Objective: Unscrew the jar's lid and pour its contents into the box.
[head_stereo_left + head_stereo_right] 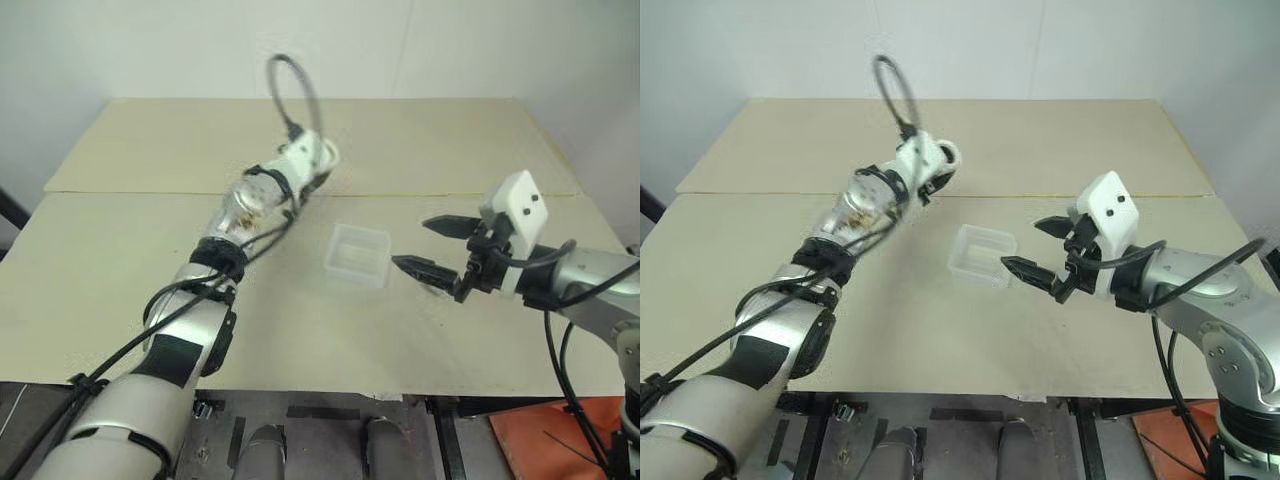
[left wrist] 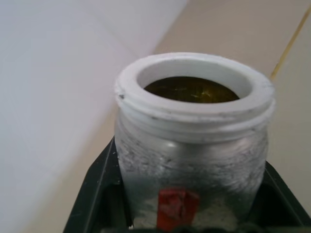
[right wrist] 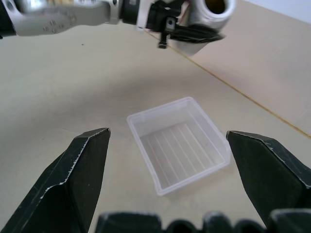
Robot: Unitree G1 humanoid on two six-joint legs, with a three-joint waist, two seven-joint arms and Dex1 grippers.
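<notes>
My left gripper (image 3: 194,33) is shut on the jar (image 2: 192,160), a clear jar with a white-rimmed mouth and a red mark on its label. It is held up over the table's far middle, tipped on its side, mouth (image 3: 215,6) towards the box. The mouth is uncovered and the brownish contents (image 2: 192,90) show inside. The lid is mostly hidden on the table beneath my right gripper. The box (image 1: 357,255), a shallow clear tray, rests empty on the table's middle. My right gripper (image 1: 410,243) hovers just right of the box, open, nothing between its fingers.
The table (image 1: 120,290) is made of beige boards with a seam (image 1: 450,194) running across behind the box. A black cable loop (image 1: 290,90) rises above my left wrist. An orange object (image 1: 560,440) lies below the table's front right corner.
</notes>
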